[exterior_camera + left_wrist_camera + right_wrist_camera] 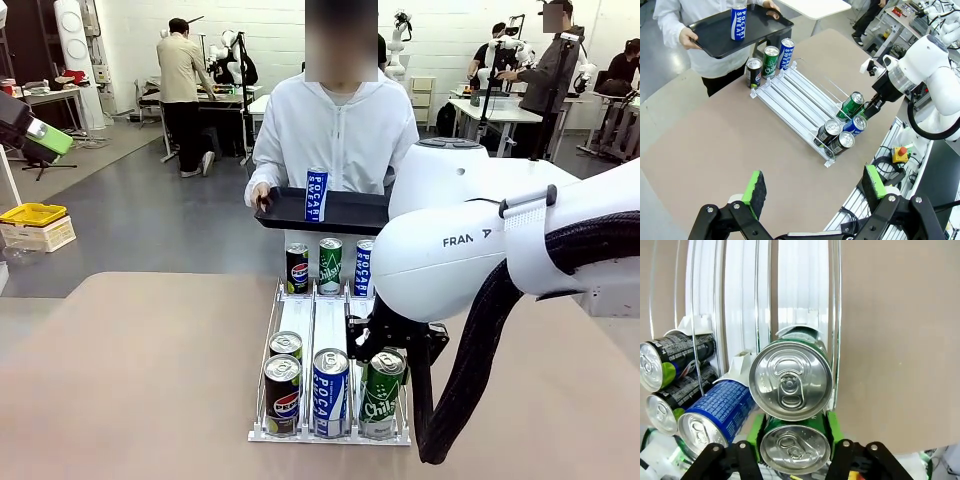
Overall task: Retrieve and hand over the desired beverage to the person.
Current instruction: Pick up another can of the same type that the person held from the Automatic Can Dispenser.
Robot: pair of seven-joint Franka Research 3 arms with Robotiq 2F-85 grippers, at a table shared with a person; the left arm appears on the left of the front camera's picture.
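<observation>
1. The person [335,130] in the white hooded jacket stands at the far side of the table [130,380]. They hold a black tray [350,212] level at waist height, one hand [260,192] on its edge.
2. A blue Pocari Sweat can [316,195] stands upright on the tray, its name running in white letters down the side.
3. The white right arm [480,240] reads "FRAN", a gap, then "A" in black.
4. A white three-lane rack [297,315] lies on the table between robot and person.
   - At its far end stand a far Pepsi can [297,268], a far green can [330,265] lettered "Chil…" and a far Pocari can [364,266].
   - At the near end sit a front Pepsi can [282,397], a rear Pepsi can [286,346] just behind it and a near Pocari can [329,392].
5. The green can [380,400], also lettered "Chil…", is in the rack's right lane at the near end. It has a green body, a silver top and an unopened tab.
6. The right gripper [795,426] is pinching the green can, a green pad tight against each side. A second green can [790,380] touches it, overlapping its rim.
7. The left gripper [814,192] hangs over bare tabletop with fingers spread wide and nothing between them, well apart from the rack.
8. The right arm's bulk hides the tray's right end and part of the far Pocari can.
9. Off to the left, a yellow bin [32,213] sits on a box on the floor.
</observation>
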